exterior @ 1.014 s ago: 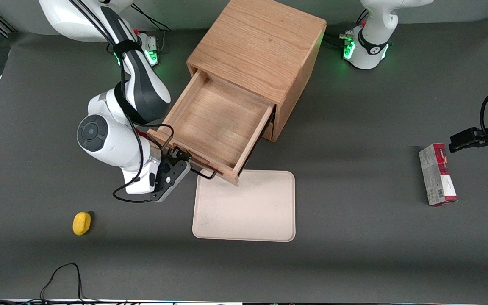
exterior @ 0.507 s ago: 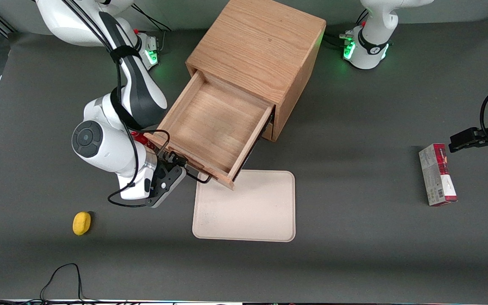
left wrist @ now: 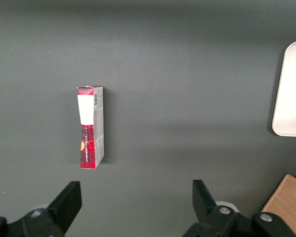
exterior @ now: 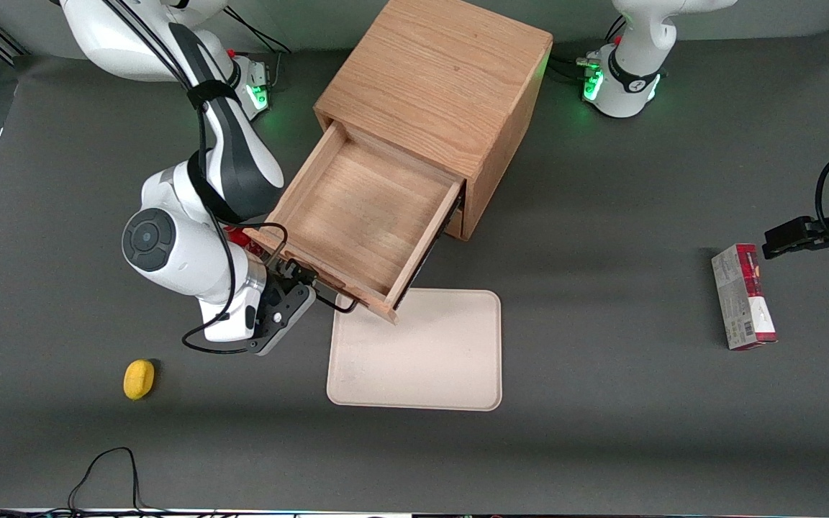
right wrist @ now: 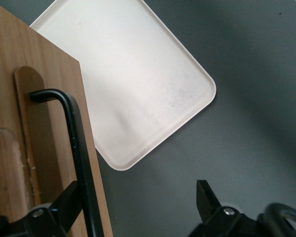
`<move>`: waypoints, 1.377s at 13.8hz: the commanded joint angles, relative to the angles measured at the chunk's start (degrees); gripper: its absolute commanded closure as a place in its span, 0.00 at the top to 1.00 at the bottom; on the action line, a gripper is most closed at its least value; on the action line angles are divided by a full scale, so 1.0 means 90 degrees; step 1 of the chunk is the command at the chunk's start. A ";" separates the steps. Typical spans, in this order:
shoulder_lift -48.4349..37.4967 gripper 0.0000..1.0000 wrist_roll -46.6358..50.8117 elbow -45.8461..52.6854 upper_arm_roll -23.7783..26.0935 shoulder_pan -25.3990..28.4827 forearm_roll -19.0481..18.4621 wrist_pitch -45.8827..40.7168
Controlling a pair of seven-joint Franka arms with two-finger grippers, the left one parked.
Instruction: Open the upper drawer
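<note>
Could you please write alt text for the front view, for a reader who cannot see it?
A wooden cabinet has its upper drawer pulled out and empty, with the right arm's end effector open at its black handle. A beige tray lies just nearer the camera, with a yellow object toward the working arm's end of the table.

Gripper (exterior: 304,282) raised, fingers spread wide

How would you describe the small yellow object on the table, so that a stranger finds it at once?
Start at the light-oak wooden cabinet with its upper drawer pulled out, the gripper open at the black handle. The small rounded yellow object lies alone on the dark grey table, nearer the front camera than the gripper. It is the only yellow thing.
</note>
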 commanded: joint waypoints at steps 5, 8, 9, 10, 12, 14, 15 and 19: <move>0.0138 1.00 -0.0006 0.0939 0.0023 -0.0213 -0.0102 -0.0953; 0.0012 1.00 0.0023 0.1028 0.0003 -0.0232 -0.0112 -0.1480; -0.0221 1.00 0.0072 0.0932 -0.0007 -0.0232 -0.0112 -0.1801; -0.0436 1.00 0.0198 0.0766 -0.0016 -0.0232 -0.0122 -0.2056; -0.0914 1.00 0.0297 0.0289 -0.0347 -0.0155 -0.0200 -0.2330; -0.1548 1.00 0.0297 -0.0530 -0.0639 -0.0164 -0.0210 -0.2342; -0.1851 1.00 0.0307 -0.0873 -0.0796 -0.0145 -0.0258 -0.2351; -0.2975 1.00 0.1097 -0.1880 -0.1031 -0.0154 -0.1175 -0.2312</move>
